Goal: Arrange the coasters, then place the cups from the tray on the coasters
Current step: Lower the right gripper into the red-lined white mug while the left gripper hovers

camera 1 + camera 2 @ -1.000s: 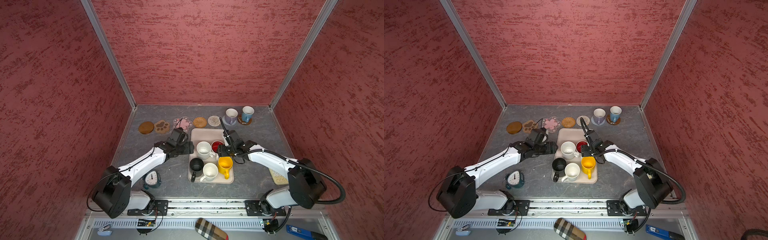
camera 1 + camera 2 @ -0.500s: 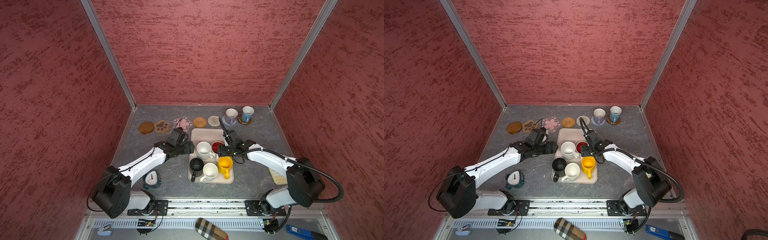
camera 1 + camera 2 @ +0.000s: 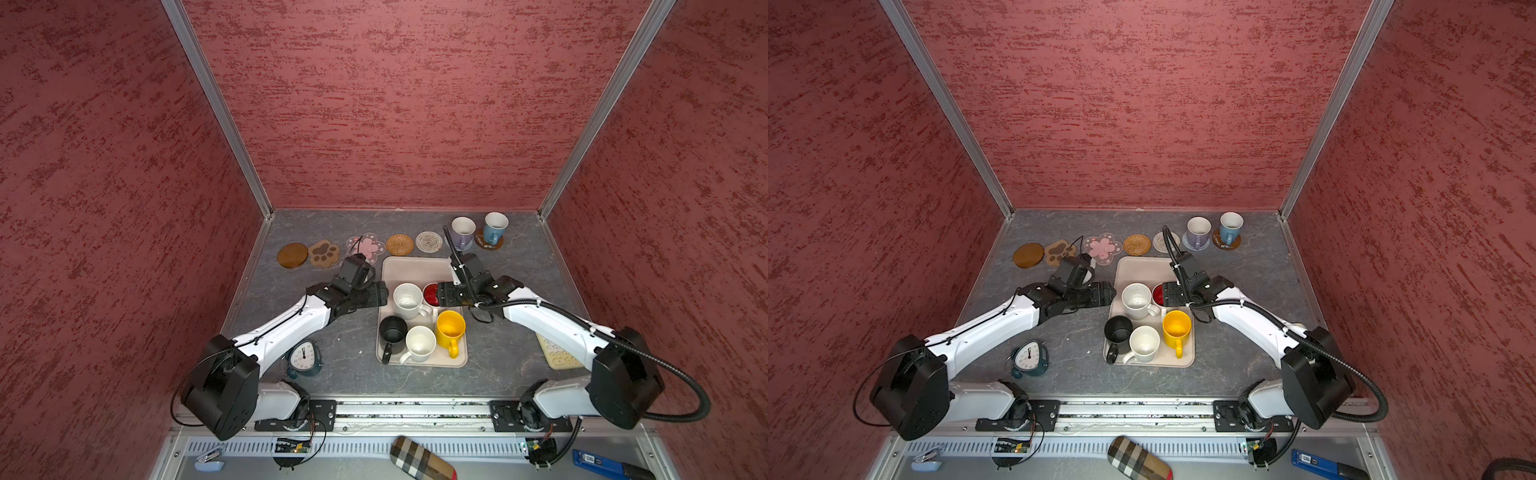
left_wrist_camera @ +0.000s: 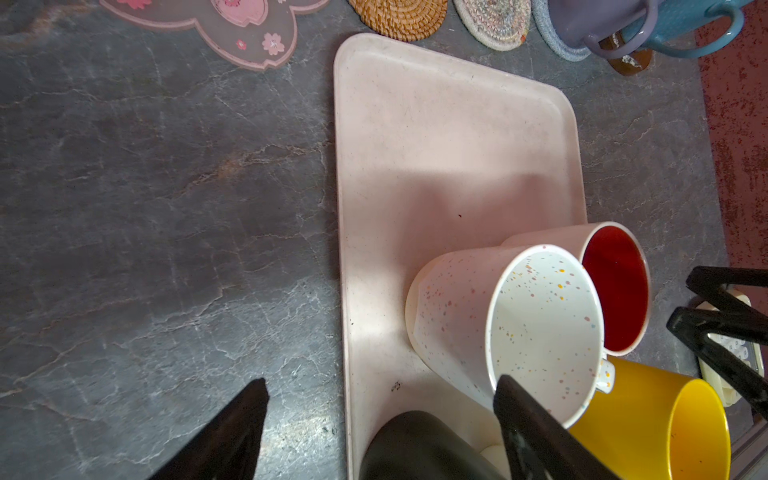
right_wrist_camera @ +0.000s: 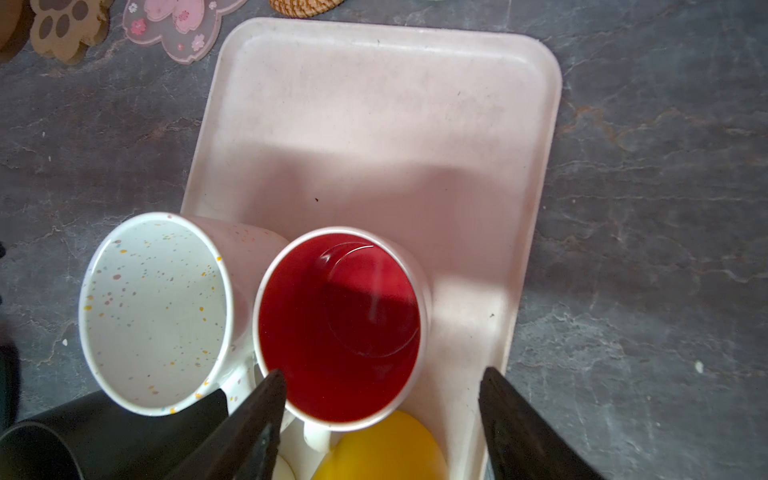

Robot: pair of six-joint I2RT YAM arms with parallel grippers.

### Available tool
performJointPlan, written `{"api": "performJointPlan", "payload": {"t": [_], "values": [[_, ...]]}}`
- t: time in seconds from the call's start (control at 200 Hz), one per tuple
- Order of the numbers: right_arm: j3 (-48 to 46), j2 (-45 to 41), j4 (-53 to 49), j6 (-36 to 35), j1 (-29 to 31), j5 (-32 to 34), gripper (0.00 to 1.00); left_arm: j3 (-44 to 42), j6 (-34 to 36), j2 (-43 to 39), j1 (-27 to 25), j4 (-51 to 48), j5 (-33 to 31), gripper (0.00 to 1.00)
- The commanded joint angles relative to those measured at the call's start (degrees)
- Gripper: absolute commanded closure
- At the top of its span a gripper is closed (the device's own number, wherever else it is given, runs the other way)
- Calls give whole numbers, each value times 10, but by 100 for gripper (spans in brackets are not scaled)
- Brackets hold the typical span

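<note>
The beige tray (image 3: 415, 270) holds a speckled white cup (image 3: 408, 299), a red-inside cup (image 5: 338, 324), a yellow cup (image 3: 450, 328), a black cup (image 3: 392, 332) and a plain white cup (image 3: 419, 343). At the back lie a brown disc coaster (image 3: 292, 255), paw (image 3: 324, 252), pink flower (image 3: 368, 247), rattan (image 3: 400, 244) and whitish woven (image 3: 429, 241) coasters. A lavender cup (image 3: 462, 232) and a blue cup (image 3: 494, 227) stand on coasters. My left gripper (image 4: 382, 386) hangs open over the tray's left edge beside the speckled cup. My right gripper (image 5: 382, 374) is open above the red-inside cup's near rim.
A teal alarm clock (image 3: 304, 357) stands front left of the tray. A cream calculator (image 3: 557, 357) lies under the right arm. A plaid case (image 3: 422, 459) rests below the front rail. Red walls close in the back and both sides.
The right gripper has shifted slightly over the red-inside cup. The left arm has stayed put.
</note>
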Motion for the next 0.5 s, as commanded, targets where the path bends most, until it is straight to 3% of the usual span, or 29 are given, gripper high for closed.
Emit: {"api": "performJointPlan", "payload": {"t": [0.0,0.496], "values": [[-18,-12,-11,-2,6,-20,26,-4,-2,-8,1,9,-1,14],[-40,9,16,8,23,-36,26,-4,-3,-7,0,7,-2,14]]}}
